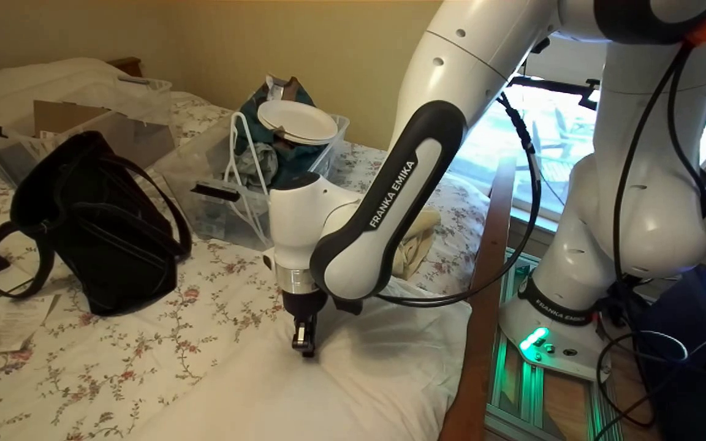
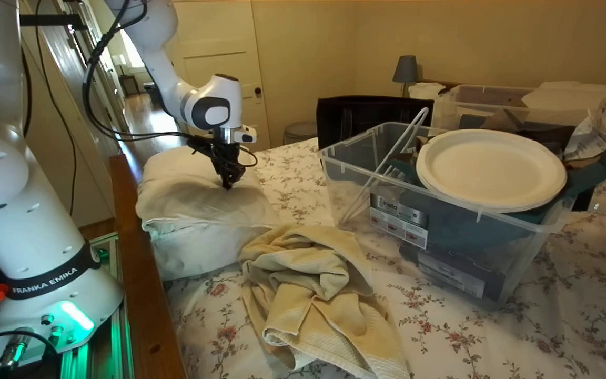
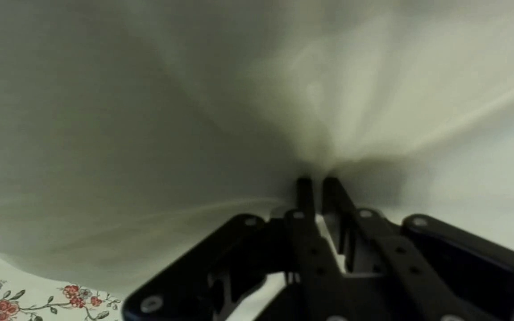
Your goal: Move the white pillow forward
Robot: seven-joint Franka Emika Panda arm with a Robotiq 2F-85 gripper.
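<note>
a white robot arm (image 1: 359, 223), lettered franka emika, leans across a wooden rail (image 2: 148, 295), its gripper (image 1: 304, 352) pointing down into the top of a white pillow (image 2: 195, 208) that lies on a flowered bedsheet (image 1: 218, 297). in the wrist view the fingers (image 3: 305, 196) are closed to a narrow gap on a pinch of the pillow's fabric, with creases fanning out from the tips. in both exterior views the pillow sits along the rail, near the arm's base (image 2: 24, 310), where a green light (image 2: 77, 315) glows, and the fabric dips around the gripper. just beside the pillow, in an exterior view, a tan towel (image 2: 319, 295) lies in a crumpled heap; near the towel stands a clear plastic bin (image 2: 345, 189), a stack of white plates (image 2: 492, 168) tilted on top of its load. in an exterior view a black bag (image 1: 117, 229) tilts beside the bin, slips of paper (image 1: 13, 327) lie flat on the bedsheet near it, and behind the bag another clear bin (image 1: 148, 138) holds brown cardboard (image 1: 62, 119). in the background of an exterior view, a gray lamp (image 2: 405, 70) shows beyond the bag and a pale door (image 2: 224, 31) behind the arm.
</note>
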